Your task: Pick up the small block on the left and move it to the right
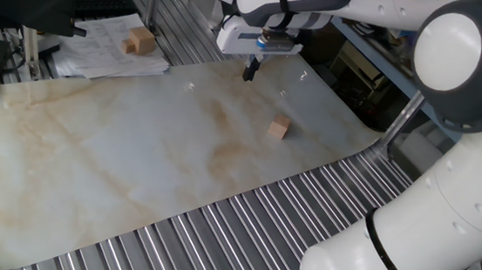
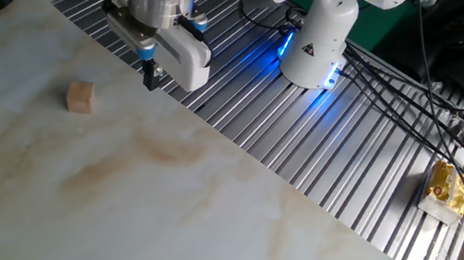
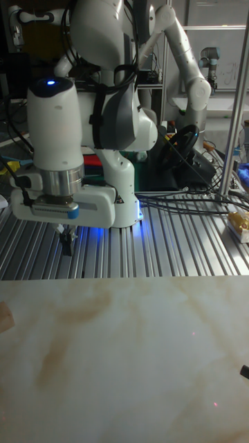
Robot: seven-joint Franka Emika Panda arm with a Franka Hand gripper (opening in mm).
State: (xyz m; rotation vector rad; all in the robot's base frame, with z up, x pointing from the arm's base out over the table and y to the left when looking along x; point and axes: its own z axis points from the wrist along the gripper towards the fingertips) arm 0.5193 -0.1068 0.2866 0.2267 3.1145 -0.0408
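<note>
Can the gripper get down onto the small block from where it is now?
Probably yes. The small block sits alone on the bare marble sheet, and the gripper hangs nearby with nothing between them.

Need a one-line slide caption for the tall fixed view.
Gripper hangs over the slatted table just behind the marbled sheet; the small block sits at the sheet's left edge.

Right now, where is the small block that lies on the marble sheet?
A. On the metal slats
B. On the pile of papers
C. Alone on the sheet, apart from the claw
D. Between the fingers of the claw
C: the small block lies free on the marble sheet, while the claw hangs apart from it, near the sheet's edge, holding nothing.
</note>
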